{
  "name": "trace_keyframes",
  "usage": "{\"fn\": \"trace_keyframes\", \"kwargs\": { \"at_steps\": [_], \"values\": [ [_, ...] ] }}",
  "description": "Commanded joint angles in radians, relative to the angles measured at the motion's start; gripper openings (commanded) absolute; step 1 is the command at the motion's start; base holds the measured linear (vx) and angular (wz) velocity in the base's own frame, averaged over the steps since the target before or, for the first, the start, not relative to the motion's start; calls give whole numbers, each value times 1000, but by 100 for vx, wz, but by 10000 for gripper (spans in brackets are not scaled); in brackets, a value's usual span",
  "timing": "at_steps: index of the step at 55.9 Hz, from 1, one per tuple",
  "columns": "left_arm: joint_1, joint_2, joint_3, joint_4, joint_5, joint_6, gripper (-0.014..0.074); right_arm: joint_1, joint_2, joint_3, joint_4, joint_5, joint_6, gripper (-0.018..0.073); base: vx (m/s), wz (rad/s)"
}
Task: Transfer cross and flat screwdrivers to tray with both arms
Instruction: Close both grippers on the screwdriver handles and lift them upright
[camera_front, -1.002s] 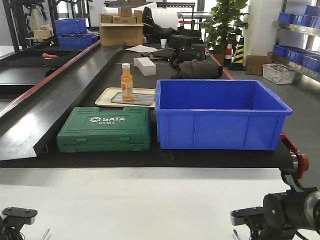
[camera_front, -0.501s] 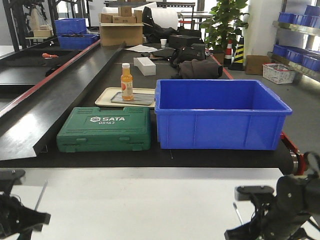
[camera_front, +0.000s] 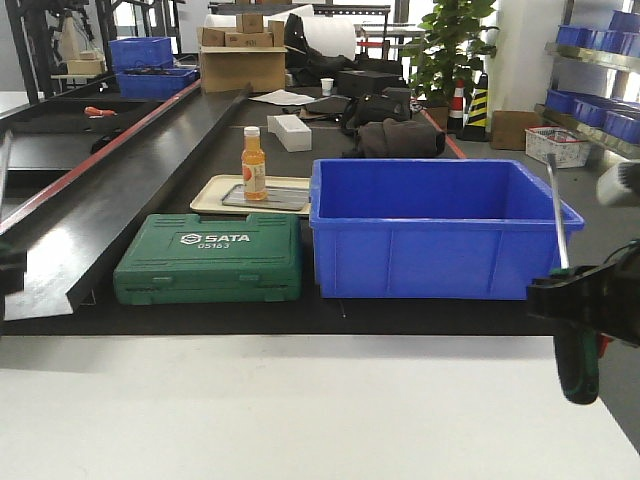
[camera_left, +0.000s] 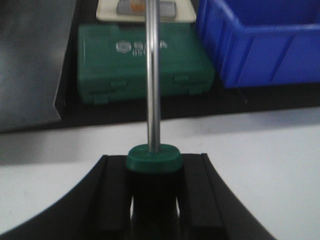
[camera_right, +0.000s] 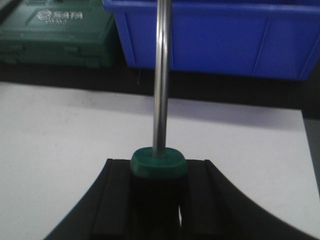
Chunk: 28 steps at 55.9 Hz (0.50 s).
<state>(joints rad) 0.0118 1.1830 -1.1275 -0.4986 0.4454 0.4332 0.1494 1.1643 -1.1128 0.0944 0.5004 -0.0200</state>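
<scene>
Steel shafts upright | left pincer (camera_left: 152, 200) clenched on left screwdriver (camera_left: 153, 75) | right pincer (camera_right: 159, 200) clenched on right screwdriver (camera_right: 161, 75) | both held above near white counter (camera_front: 300, 410) | 2 grasped, 0 in tray yet

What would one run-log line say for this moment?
left fingers: shut on first screwdriver | right fingers: shut on second screwdriver, shaft up | stage: both held above white table

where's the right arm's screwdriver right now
The screwdriver stands upright at the front view's far right, gripped in the right claw, shaft crossing the right corner of the blue bin.
</scene>
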Motion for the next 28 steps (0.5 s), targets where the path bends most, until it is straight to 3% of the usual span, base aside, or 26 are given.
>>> {"fn": "trace_keyframes", "kwargs": {
  "at_steps": [1,6,28],
  "values": [
    [-5,-35,-98,-31,-20,1,0,0,-60,-27,-10,-88,-20,-8,0,0],
    [-5,-33,-127,-31,33,0,0,-1,-81,-27,-10,-92,-28,-8,0,0],
    [-4,-32,-127,-31,45,-1,0,-1,-84,-27,-7,-90,-62,-8,0,0]
  ]
}}
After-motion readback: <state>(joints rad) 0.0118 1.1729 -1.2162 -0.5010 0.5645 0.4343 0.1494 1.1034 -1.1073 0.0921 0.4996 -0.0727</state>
